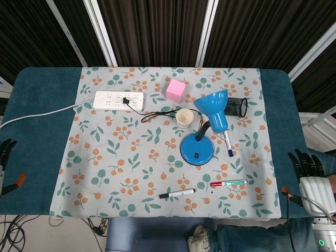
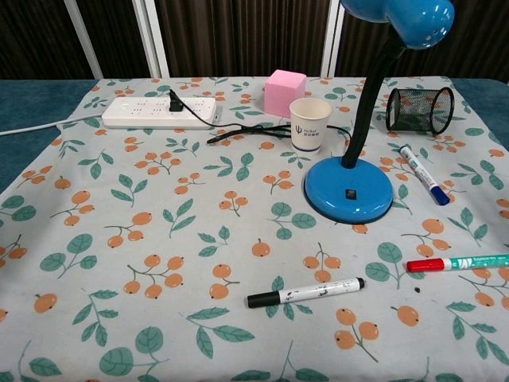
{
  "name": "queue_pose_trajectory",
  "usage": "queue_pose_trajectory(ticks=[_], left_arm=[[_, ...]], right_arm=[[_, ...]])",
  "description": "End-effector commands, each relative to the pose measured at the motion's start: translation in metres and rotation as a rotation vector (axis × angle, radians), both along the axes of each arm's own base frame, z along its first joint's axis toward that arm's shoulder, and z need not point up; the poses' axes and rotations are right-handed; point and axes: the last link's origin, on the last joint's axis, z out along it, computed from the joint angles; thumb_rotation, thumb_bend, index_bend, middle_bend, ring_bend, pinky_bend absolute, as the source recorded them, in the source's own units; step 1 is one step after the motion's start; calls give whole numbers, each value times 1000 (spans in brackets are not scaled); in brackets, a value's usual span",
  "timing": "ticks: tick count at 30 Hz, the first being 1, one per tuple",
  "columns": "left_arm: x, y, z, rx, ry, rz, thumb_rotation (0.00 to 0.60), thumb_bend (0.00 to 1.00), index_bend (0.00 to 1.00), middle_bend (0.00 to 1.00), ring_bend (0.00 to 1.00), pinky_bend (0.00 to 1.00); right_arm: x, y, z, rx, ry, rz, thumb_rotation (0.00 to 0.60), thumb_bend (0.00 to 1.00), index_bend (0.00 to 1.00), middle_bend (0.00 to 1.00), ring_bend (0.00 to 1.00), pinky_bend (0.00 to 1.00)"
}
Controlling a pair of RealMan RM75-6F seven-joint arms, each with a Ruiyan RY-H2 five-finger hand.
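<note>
Lamp [image 1: 202,134], blue, stands right of centre on the floral cloth [image 1: 115,157], its cord running to the power strip [image 1: 118,100] far to its left. Behind it sit a paper cup [image 1: 185,118], a pink cube [image 1: 176,90] and a tipped mesh holder [image 1: 237,106]. A blue-capped marker [image 1: 228,144] lies just right of its base; a red-capped marker [image 1: 228,183] and a black marker [image 1: 177,193] lie in front, near the cloth's front edge. Open cloth spreads left of the lamp. The right robot hand [image 1: 311,176] hangs off the surface's right edge, fingers apart, holding nothing; the left robot hand [image 1: 5,155] shows at the left edge, its state unclear.
</note>
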Motion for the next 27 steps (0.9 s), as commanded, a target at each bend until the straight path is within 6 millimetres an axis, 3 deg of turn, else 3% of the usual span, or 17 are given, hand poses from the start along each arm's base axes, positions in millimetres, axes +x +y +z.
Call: queue_pose_trajectory(ticks=[1,27], left_arm=[[0,0,0,-1,2,3,600,280,81,55,0,83],[0,0,1,13,7,7,600,279,80,56,0,83]], right_arm=[[0,0,0,1,0,0,600,266,0,16,20,17],[1,0,-1,14,-17,0,600,266,0,17,20,17]])
